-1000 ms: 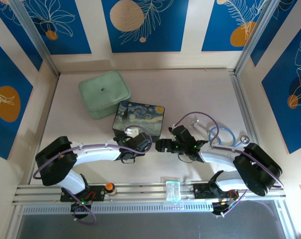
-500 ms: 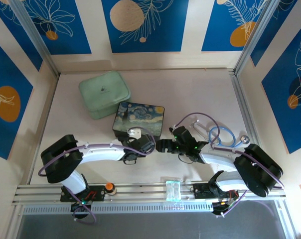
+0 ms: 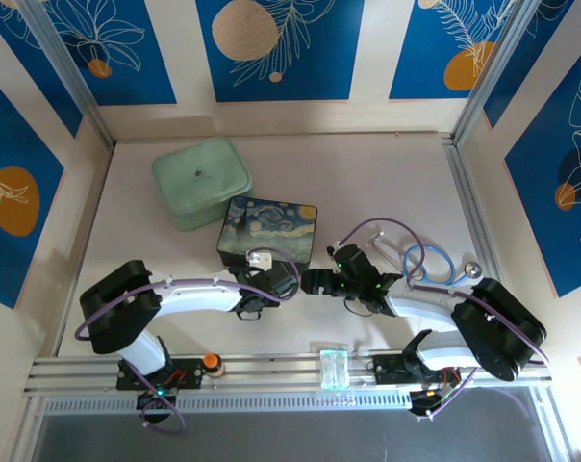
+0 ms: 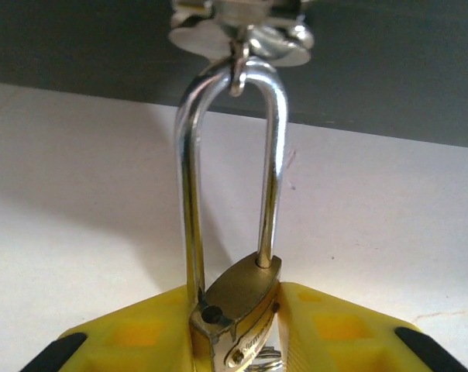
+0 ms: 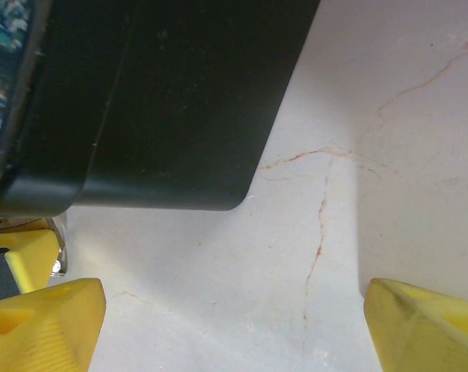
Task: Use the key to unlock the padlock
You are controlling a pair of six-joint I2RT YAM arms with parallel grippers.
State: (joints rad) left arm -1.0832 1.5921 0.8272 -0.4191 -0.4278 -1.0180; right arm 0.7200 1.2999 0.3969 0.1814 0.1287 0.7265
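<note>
Top external: both arms reach in from the near edge and meet at the near face of the box [image 3: 268, 229].
Left arm: the elbow sits out left of the box; the white forearm runs right, low over the table [image 3: 367, 183], and the wrist ends at the box's near face.
Left gripper [image 4: 234, 345]: clenched on the padlock [image 4: 238, 298], with its yellow fingers [image 4: 133, 337] pressed against both flat sides of the brass body.
Padlock: at the box's near face, with the body low between the fingers. The shackle [image 4: 189, 178] stands upright and passes through a small ring under the clasp [image 4: 238, 31].
Shackle legs: the right leg is seated in the body. A dark hole shows on the body's top just beside the left leg, and I cannot tell whether that leg is seated.
Silvery bit [image 4: 269, 358]: under the padlock's body at the frame's edge, too cropped to identify.
Right arm: the elbow sits out right of the box; the forearm runs left, and the wrist stops off the box's near right corner.
Right gripper [image 5: 234, 325]: released, with its fingers [image 5: 48, 318] wide apart over bare table. The box's dark corner is ahead of them.
Stethoscope [image 3: 427, 260]: right of the box, beyond the right forearm.
Case [image 3: 202, 181]: green, just beside the box's far left corner.
</note>
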